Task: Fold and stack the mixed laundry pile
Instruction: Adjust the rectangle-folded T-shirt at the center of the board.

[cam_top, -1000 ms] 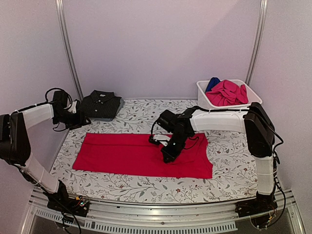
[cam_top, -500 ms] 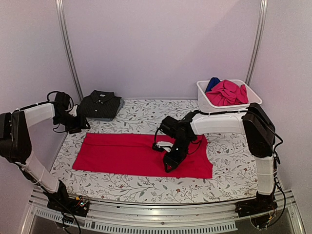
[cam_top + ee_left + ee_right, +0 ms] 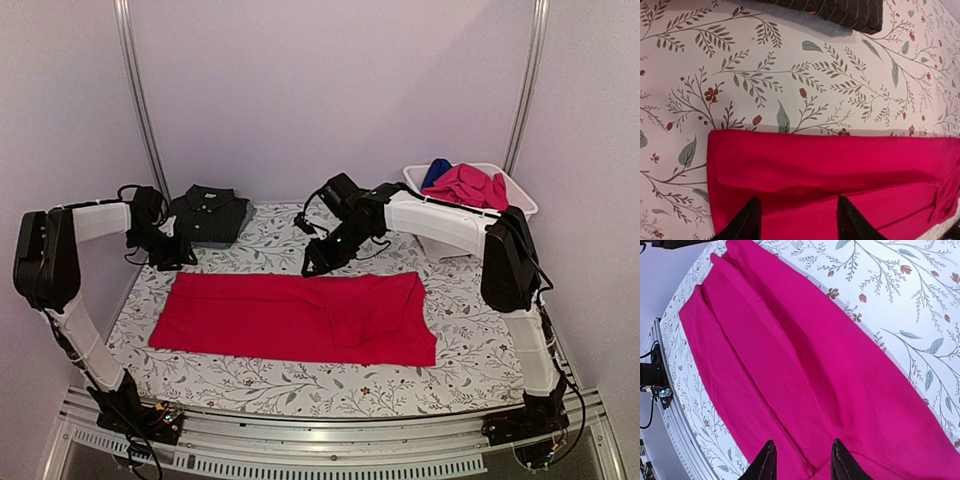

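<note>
The red tee (image 3: 290,318) lies flat in a long folded band across the middle of the table. It fills the lower half of the left wrist view (image 3: 830,175) and most of the right wrist view (image 3: 805,365). The charcoal polo (image 3: 207,215) lies folded at the back left; its edge shows in the left wrist view (image 3: 840,12). The magenta garment (image 3: 465,188) and the blue one (image 3: 436,170) sit in the tub. My left gripper (image 3: 175,258) (image 3: 797,222) is open above the tee's far left corner. My right gripper (image 3: 312,266) (image 3: 802,462) is open above the tee's far edge.
A floral leaf-patterned cloth (image 3: 280,235) covers the table. The white tub (image 3: 520,205) stands at the back right corner. Metal frame posts rise at the back left and back right, and a rail runs along the near edge.
My right gripper has lifted off the middle of the red tee and swung back and left to its far edge. My left gripper has moved slightly right toward the tee's corner.
</note>
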Motion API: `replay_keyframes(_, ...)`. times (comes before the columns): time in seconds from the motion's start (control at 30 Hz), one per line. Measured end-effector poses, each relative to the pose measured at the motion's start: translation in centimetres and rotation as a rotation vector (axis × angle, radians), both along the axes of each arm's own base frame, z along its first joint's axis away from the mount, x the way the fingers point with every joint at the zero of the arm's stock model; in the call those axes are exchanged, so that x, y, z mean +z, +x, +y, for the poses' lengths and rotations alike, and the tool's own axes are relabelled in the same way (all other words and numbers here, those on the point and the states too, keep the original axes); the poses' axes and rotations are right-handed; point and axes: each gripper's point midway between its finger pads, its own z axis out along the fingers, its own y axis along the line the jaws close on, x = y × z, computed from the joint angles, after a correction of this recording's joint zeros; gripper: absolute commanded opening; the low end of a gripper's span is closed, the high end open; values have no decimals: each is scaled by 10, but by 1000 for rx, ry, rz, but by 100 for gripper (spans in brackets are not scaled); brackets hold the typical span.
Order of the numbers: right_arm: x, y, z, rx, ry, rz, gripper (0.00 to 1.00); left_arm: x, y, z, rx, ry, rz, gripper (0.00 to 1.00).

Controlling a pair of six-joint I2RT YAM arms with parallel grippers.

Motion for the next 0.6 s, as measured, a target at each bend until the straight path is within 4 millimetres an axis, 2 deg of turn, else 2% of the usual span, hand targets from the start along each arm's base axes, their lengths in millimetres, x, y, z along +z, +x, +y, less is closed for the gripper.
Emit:
replay_keyframes(0.1,-26,10,5,-23,-16,30,33,-7,8,-1,-2,9,14,46)
replay_keyframes(0.13,-39,10,5,-27,-33,50,32,-8,10,-1,-4,14,14,45)
replay_keyframes(0.27,-77,5,4,-27,-79,109,30,-31,7,-8,-27,36,79,39)
replay_keyframes(0.37,-91,2,3,-20,-97,128,29,-42,-2,-14,-55,52,129,35)
replay_keyframes(0.6,-102,-6,0,9,-123,136,28,-52,-26,-14,-70,74,205,31)
